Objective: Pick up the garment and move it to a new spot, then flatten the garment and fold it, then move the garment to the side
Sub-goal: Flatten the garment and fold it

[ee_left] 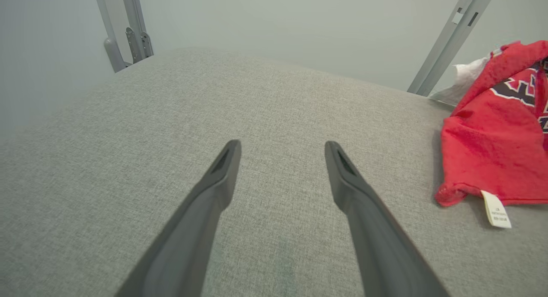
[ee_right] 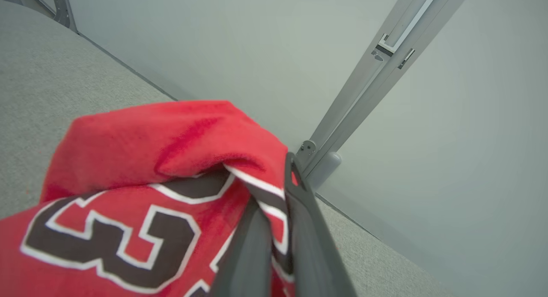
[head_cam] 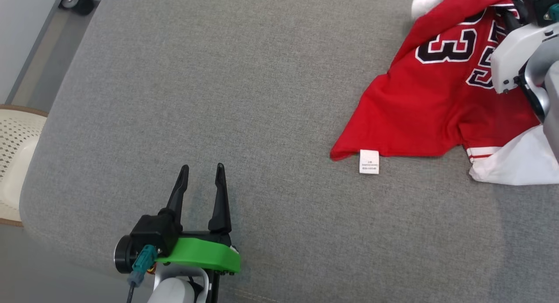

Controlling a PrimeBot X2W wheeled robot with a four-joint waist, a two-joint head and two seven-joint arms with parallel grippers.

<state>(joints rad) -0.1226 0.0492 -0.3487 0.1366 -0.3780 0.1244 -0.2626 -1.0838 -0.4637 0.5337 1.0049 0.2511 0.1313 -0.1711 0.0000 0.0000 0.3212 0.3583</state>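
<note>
The garment (head_cam: 419, 106) is a red jersey with dark white-edged numbers and white parts, lying crumpled at the far right of the grey cushion (head_cam: 244, 98). A white label (head_cam: 369, 161) hangs at its near hem. My right gripper (ee_right: 278, 190) is shut on a raised fold of the garment (ee_right: 171, 151), red cloth pinched between its fingers and lifted off the cushion; in the head view its pale wrist (head_cam: 519, 54) covers the garment's right side. My left gripper (head_cam: 201, 170) stands open low over bare cushion at the lower left, far from the garment (ee_left: 492, 138), nothing between its fingers (ee_left: 222, 168).
The cushion's rounded left edge drops to the floor, where a pale perforated basket stands. Grey metal frame posts (ee_left: 124, 27) (ee_right: 376, 66) rise behind the cushion's far edge, before a plain wall.
</note>
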